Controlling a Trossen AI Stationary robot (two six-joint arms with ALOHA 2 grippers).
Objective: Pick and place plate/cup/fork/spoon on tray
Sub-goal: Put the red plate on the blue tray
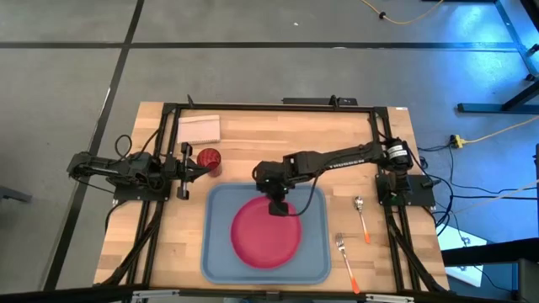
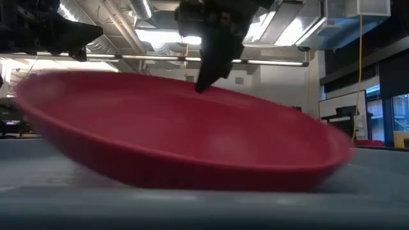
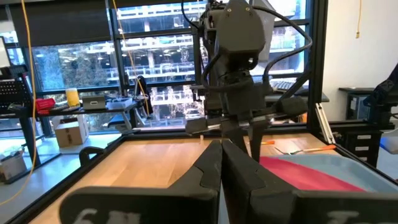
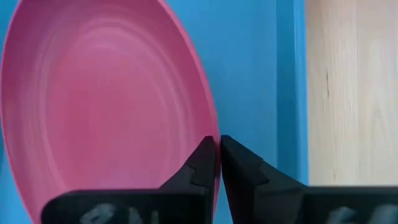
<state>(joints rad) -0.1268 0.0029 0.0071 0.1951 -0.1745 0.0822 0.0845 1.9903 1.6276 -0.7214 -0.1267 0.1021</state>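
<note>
Pale wooden counter with a black frame, standing on a grey floor.

Large blue-grey rectangular tray with rounded corners and raised rim: at the middle of the counter's near edge.

Flat round pink-red plate: inside the tray, toward its centre; in the low view it sits tilted, one side raised.

Right arm: reaches from the counter's right edge over the tray. Right pincer is at the plate's far rim, its fingers drawn nearly together on that rim.

Left arm: lies along the counter's left edge. Left pincer points at the cup, its fingers pressed together.

Pale folded rectangle: at the counter's far left corner.

Small round dark red cup: on bare wood just off the tray's far left corner, near the left pincer's tip.

Orange-handled spoon with silver rounded bowl: on the counter right of the tray.

Orange-handled fork with silver tines: nearer the front edge, beside the spoon.
</note>
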